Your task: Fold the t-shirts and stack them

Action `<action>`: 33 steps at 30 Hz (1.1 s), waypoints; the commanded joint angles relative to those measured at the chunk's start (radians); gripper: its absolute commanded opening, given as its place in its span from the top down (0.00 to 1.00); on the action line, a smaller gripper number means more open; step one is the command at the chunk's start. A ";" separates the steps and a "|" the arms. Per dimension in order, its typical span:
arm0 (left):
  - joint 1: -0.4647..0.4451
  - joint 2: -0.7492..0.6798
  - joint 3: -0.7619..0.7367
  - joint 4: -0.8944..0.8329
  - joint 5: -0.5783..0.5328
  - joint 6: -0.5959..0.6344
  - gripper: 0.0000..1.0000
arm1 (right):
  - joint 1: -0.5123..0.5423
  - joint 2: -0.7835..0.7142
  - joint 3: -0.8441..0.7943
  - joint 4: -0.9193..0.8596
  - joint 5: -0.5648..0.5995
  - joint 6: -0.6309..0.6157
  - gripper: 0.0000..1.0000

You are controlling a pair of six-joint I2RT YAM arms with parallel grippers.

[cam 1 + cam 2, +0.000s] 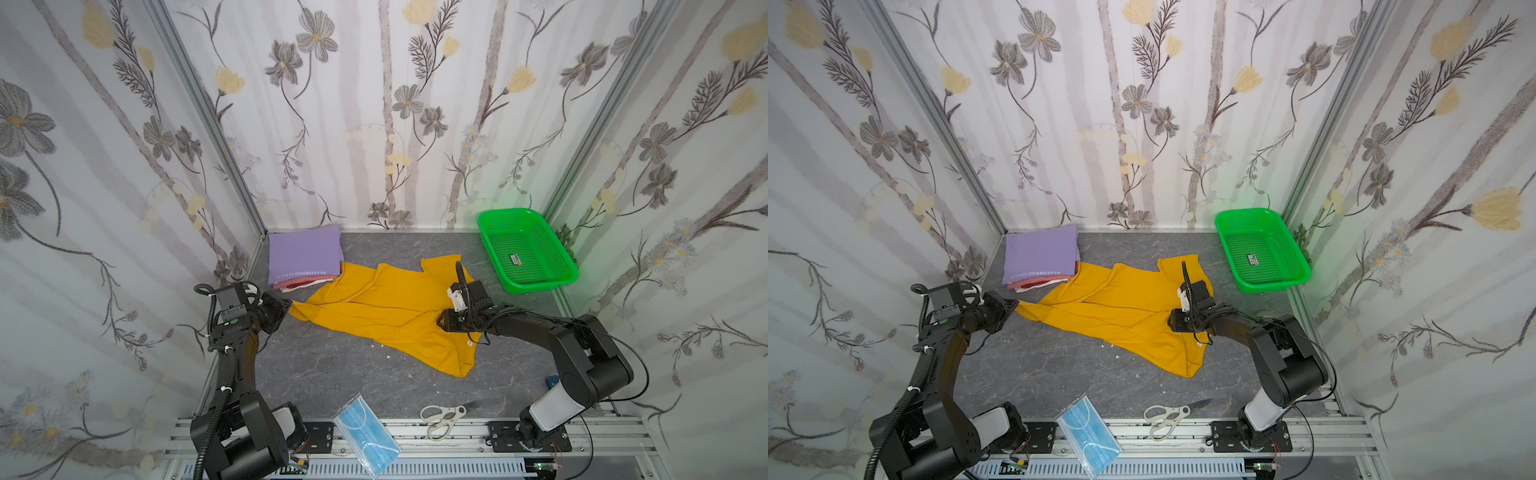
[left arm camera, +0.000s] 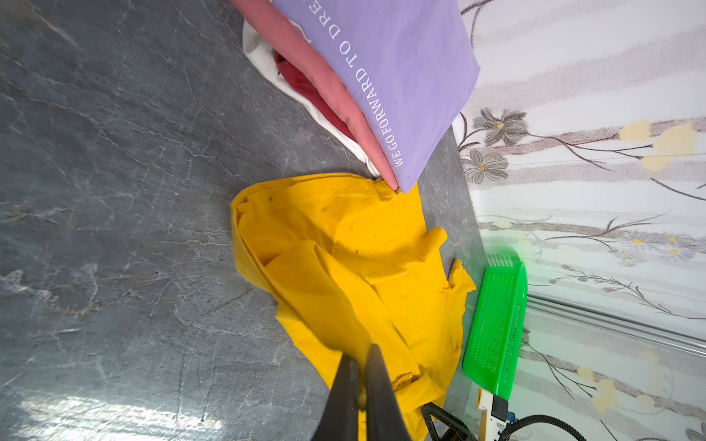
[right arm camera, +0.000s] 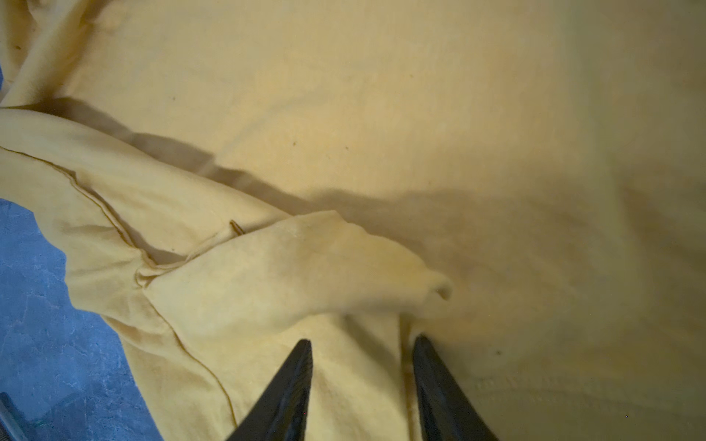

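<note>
Floral wallpaper (image 1: pixel 395 104) of grey and yellow blossoms covered the three walls around a grey, marble-patterned tabletop (image 1: pixel 332 374). Across the middle of that surface lay the mustard-yellow t-shirt (image 1: pixel 386 307), rumpled, slanted and not yet folded.

At the far left corner sat a neat stack of folded t-shirts. The lilac t-shirt (image 1: pixel 303 253) with white lettering was on top, pink and red ones (image 2: pixel 328 88) lay beneath it, and a white one (image 2: pixel 259 57) was lowest. The yellow shirt's far edge touched this stack, which was probably where it would end up once folded.

A green mesh basket (image 1: pixel 540 284) stood at the far right corner, near the shirt but not touching it.

The left gripper (image 1: pixel 286 309) was pinched tight on the shirt's left corner, and the cloth ran to a drawn point there. This hold looked meant to anchor that end, or to pull it flat.

The right gripper (image 3: pixel 363 343) sat low over the opposite side of the shirt. Its jaws stood apart with yellow cloth beneath them, and nothing appeared clamped between them. It seemed placed to take a fresh hold, so that both arms could stretch the shirt out before folding.

Near the front edge, a blue face mask (image 1: pixel 365 436) lay partly on the metal rail, with white-handled scissors (image 1: pixel 440 417) close by. Both were well apart from the shirts.
</note>
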 commanded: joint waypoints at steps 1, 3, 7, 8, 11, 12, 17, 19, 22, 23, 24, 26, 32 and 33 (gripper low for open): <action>0.000 -0.005 -0.001 0.019 0.003 0.012 1.00 | 0.002 0.031 0.014 0.063 -0.027 0.003 0.56; 0.001 -0.005 0.001 0.016 0.001 0.013 1.00 | 0.001 0.041 0.014 0.071 -0.024 0.003 0.59; 0.001 -0.003 0.004 0.017 0.001 0.013 1.00 | -0.001 0.041 0.008 0.076 -0.024 0.001 0.72; 0.001 -0.001 0.005 0.016 0.001 0.013 1.00 | 0.001 0.035 0.005 0.077 -0.025 0.003 0.76; 0.001 0.001 0.008 0.016 -0.001 0.011 1.00 | 0.001 -0.006 0.001 0.062 -0.012 0.003 0.88; 0.001 0.002 0.009 0.018 -0.002 0.011 1.00 | 0.000 -0.024 0.000 0.050 -0.002 0.004 0.89; 0.000 0.001 0.014 0.016 -0.005 0.010 1.00 | 0.003 -0.158 -0.007 -0.035 0.049 0.003 0.94; 0.001 0.001 0.015 0.016 -0.005 0.007 1.00 | 0.003 -0.210 -0.016 -0.058 0.056 0.004 1.00; -0.001 -0.002 0.020 0.018 -0.002 0.002 1.00 | 0.010 -0.322 -0.031 -0.108 0.058 0.012 1.00; -0.001 -0.003 0.020 0.017 0.000 0.001 1.00 | 0.015 -0.354 -0.032 -0.122 0.056 0.016 1.00; -0.002 -0.003 0.020 0.021 0.001 -0.002 1.00 | 0.022 -0.396 -0.068 -0.139 0.055 0.025 1.00; -0.009 -0.001 0.017 0.028 0.003 -0.008 1.00 | 0.039 -0.467 -0.107 -0.173 0.061 0.050 1.00; -0.111 0.019 -0.011 0.064 -0.043 -0.036 1.00 | 0.051 -0.499 -0.274 -0.114 0.153 0.249 1.00; -0.137 0.018 -0.021 0.067 -0.062 -0.043 1.00 | 0.050 -0.463 -0.277 -0.095 0.182 0.270 1.00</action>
